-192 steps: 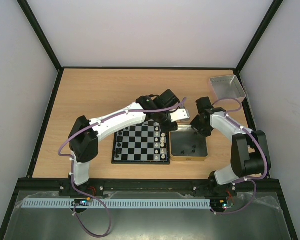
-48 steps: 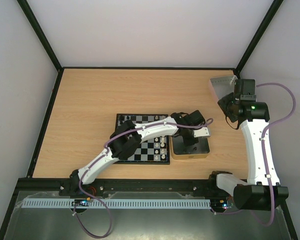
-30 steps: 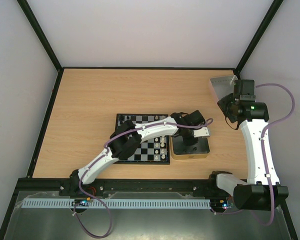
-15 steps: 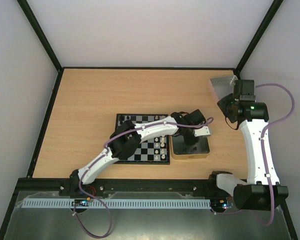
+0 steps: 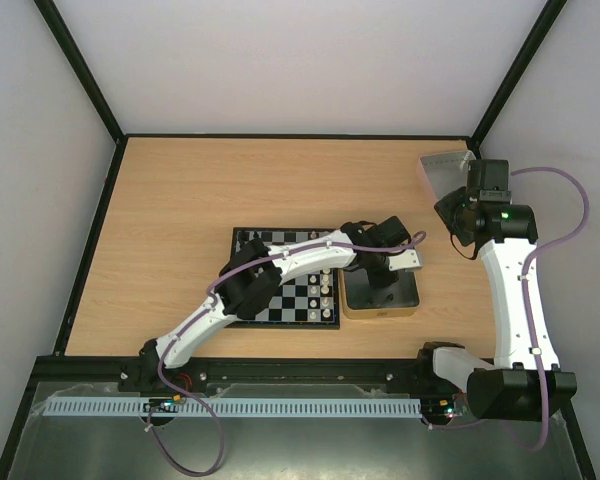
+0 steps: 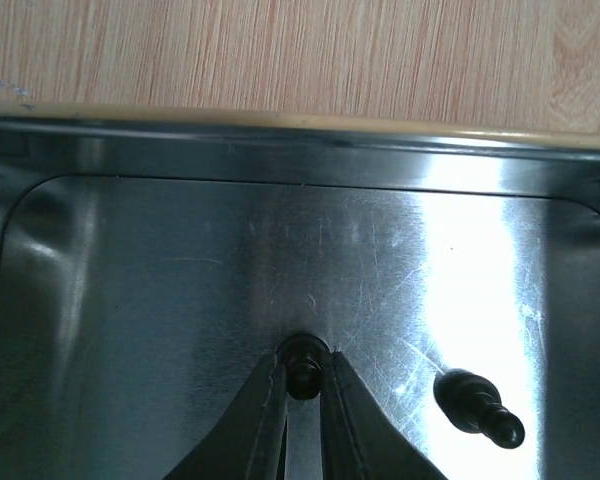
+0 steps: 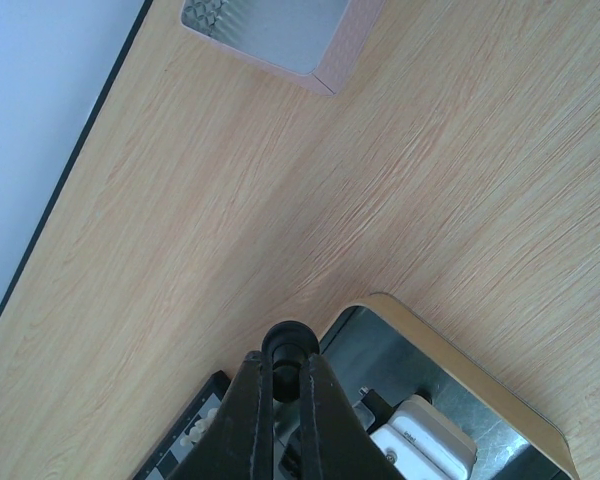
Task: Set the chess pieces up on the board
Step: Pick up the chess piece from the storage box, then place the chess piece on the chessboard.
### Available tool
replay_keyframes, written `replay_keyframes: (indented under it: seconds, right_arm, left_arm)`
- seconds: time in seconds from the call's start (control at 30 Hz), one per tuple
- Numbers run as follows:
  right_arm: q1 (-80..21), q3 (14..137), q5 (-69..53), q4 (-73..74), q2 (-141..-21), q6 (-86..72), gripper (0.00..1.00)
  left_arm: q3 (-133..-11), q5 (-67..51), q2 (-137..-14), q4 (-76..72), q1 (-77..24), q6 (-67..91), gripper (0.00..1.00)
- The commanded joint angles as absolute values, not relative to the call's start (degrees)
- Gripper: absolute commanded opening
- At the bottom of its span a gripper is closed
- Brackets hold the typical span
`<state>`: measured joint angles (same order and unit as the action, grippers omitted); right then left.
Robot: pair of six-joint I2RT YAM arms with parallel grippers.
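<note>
The board (image 5: 280, 300) lies mid-table, my left arm crossing over it. White chess pieces (image 5: 325, 287) stand along its right side. Beside it sits the gold-rimmed tin (image 5: 380, 313), and my left gripper (image 5: 378, 283) is down inside it. In the left wrist view the left gripper (image 6: 303, 378) is closing on a small black piece (image 6: 303, 366) standing on the tin's floor. A second black piece (image 6: 477, 408) lies loose to its right. My right gripper (image 7: 287, 380) hangs high above the tin's far corner, shut on another black piece (image 7: 288, 352).
A clear grey tray (image 5: 442, 168) stands at the back right corner, also in the right wrist view as the tray (image 7: 270, 30). Black frame rails edge the table. The tin's rim (image 7: 450, 345) and the board's corner (image 7: 195, 430) lie below the right gripper.
The left gripper's fingers are closing onto the black piece in the tin, after a large move down and across. The right arm, low beside the tin at first, has risen high and moved a little across.
</note>
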<state>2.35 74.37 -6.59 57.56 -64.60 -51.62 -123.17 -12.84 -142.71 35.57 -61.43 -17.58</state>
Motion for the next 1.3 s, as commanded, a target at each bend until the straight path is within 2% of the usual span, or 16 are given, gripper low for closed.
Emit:
replay_keyframes:
  seconds: [0.0,0.33,0.47,0.7,1.0,1.27]
  right_arm:
    - [2.5,73.9,-6.2,57.6,-63.8,-50.7,0.02]
    - [2.5,73.8,-6.0,57.5,-63.7,-50.6,0.02]
    - [2.3,73.7,-6.1,57.4,-63.6,-49.8,0.02]
    - [-1.7,76.9,-4.9,58.9,-64.2,-47.4,0.02]
    - [-19.7,77.5,-1.1,56.3,-68.9,-53.3,0.02]
    - [-34.8,81.5,-0.4,53.1,-80.6,-55.0,0.02]
  left_arm:
    - [-125.0,-13.8,-141.7,36.3,-61.1,-17.5,0.1]
    - [-124.2,-14.9,-138.4,36.8,-60.5,-16.9,0.03]
    - [-122.2,-15.1,-133.5,37.5,-59.7,-17.2,0.02]
    - [-111.6,-13.8,-120.4,39.3,-55.8,-19.2,0.02]
    - [-87.6,-12.1,-100.8,37.9,-44.0,-20.1,0.02]
    - [-71.2,-10.7,-88.5,34.9,-37.8,-20.1,0.02]
